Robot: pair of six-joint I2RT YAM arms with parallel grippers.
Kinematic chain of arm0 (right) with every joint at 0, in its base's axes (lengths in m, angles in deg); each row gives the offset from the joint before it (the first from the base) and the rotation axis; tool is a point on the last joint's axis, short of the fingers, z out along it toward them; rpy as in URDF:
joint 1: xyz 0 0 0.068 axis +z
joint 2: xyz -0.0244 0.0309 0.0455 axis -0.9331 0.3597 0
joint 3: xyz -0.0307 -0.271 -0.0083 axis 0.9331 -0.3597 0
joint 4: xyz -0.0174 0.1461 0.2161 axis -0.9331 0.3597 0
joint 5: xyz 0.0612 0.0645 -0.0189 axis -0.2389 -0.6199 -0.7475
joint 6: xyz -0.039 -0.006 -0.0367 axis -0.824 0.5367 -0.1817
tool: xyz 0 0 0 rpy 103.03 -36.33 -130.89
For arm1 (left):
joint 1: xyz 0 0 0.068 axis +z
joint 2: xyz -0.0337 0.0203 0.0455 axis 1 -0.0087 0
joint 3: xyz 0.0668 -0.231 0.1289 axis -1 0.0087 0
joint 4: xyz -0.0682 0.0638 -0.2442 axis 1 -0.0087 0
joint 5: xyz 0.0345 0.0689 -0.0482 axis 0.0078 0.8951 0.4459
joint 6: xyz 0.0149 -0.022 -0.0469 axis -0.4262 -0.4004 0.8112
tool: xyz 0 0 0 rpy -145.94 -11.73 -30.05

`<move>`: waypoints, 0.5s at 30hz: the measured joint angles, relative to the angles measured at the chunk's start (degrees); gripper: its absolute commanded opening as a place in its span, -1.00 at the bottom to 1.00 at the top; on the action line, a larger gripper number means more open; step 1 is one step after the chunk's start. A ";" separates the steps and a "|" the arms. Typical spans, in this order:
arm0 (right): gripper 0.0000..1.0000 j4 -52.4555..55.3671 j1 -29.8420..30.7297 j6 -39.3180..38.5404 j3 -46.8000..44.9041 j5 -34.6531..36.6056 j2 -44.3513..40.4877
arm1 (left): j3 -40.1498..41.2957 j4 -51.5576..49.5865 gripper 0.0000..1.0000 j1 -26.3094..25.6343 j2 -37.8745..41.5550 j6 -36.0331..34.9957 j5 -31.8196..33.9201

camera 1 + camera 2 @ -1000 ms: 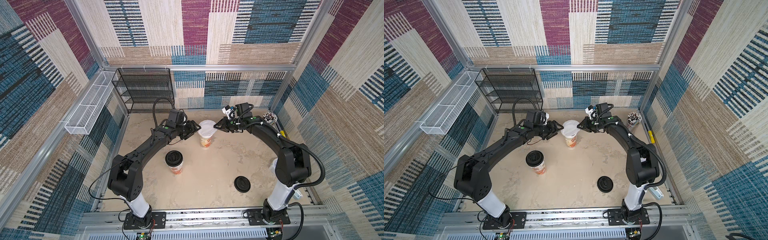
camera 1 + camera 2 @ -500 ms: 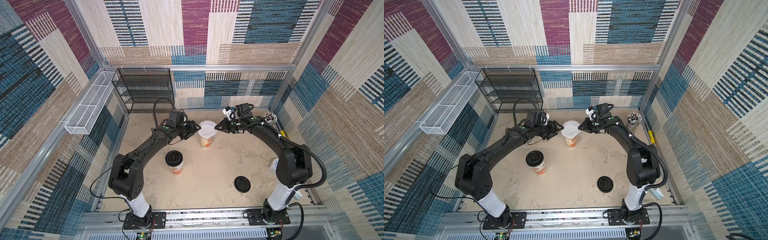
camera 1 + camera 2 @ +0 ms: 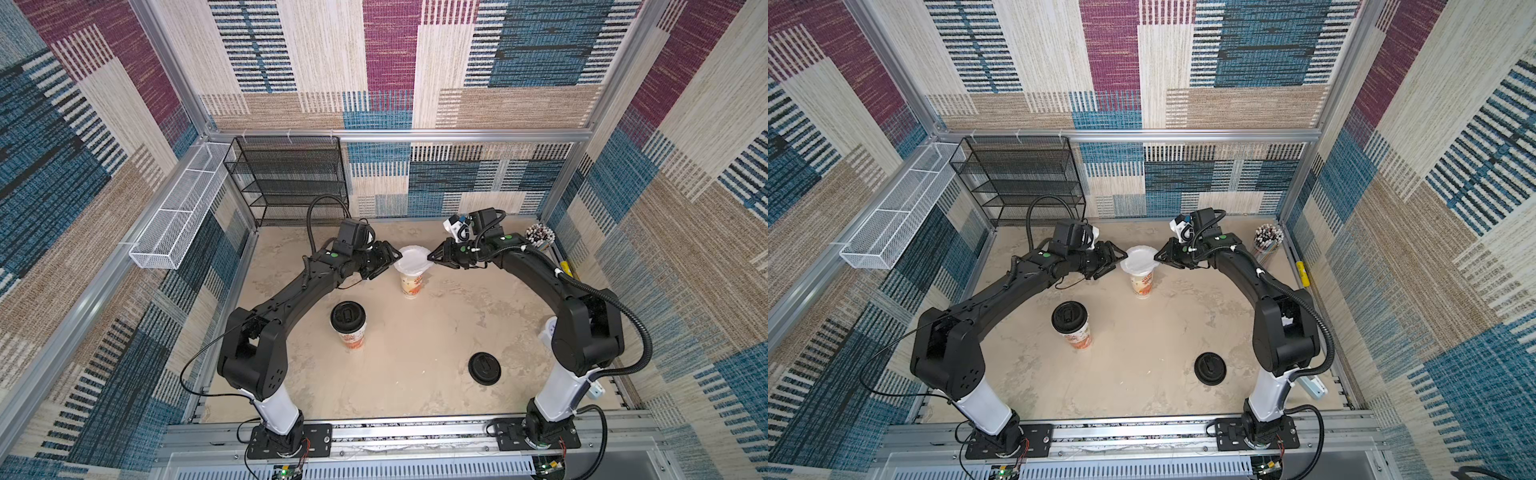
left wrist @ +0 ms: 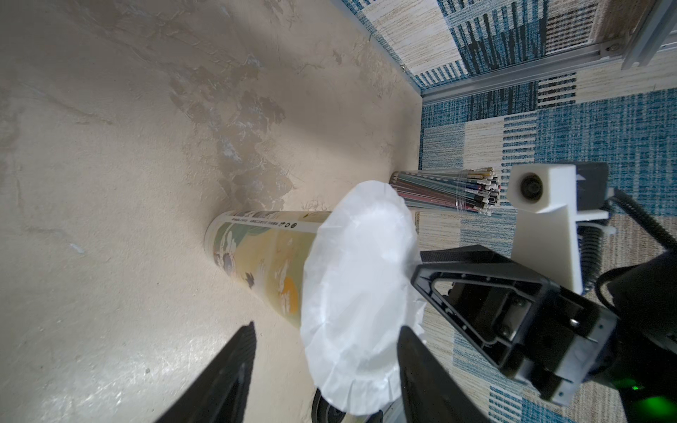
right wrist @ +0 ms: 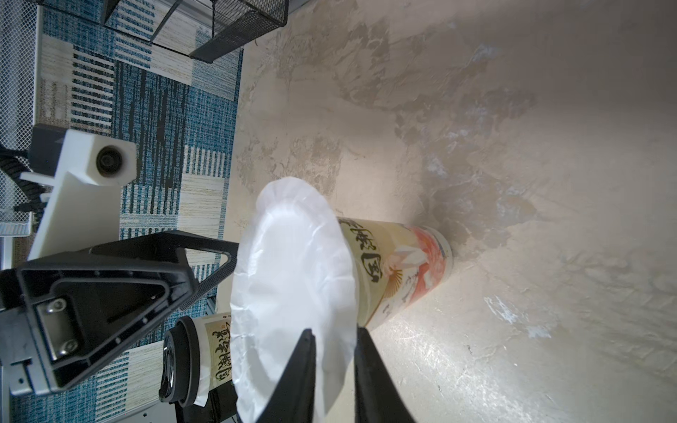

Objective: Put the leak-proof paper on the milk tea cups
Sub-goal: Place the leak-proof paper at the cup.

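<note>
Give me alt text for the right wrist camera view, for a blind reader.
A round sheet of leak-proof paper covers the mouth of a tall printed milk tea cup on the beige table. The right gripper's narrowly parted jaws straddle the sheet's near edge; a black-lidded cup stands farther off.

On the mottled beige bench [image 3: 415,374], a near cup [image 3: 351,334] and a far cup [image 3: 411,284] are stood upright. A loose lid [image 3: 484,368] is laid well apart. A straw holder [image 3: 540,235] and a rack [image 3: 291,183] are set at the back.
</note>
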 measured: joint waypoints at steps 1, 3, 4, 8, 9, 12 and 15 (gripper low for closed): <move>-0.26 0.22 0.02 -0.26 0.11 0.09 0.00 | -0.02 -0.02 0.29 0.00 0.00 0.00 0.00; -0.25 0.70 0.02 -0.72 0.44 0.50 0.00 | -0.02 -0.04 0.29 0.00 0.00 0.00 0.00; -0.25 1.05 0.02 -0.87 0.70 0.79 0.00 | -0.02 -0.04 0.29 0.00 0.00 0.00 0.00; -0.25 1.66 0.02 -1.42 0.90 1.60 -0.22 | -0.02 -0.07 0.29 0.00 0.00 -0.02 0.00; -0.24 1.84 0.02 -1.57 0.90 1.79 -0.33 | -0.02 -0.09 0.29 0.00 0.00 -0.02 0.00; -0.27 1.99 0.02 -1.75 0.63 2.25 -0.76 | -0.02 -0.09 0.29 0.00 0.00 -0.04 0.02; -0.25 2.32 0.02 -1.92 0.24 2.47 -1.31 | -0.02 -0.09 0.29 0.00 0.09 -0.17 0.02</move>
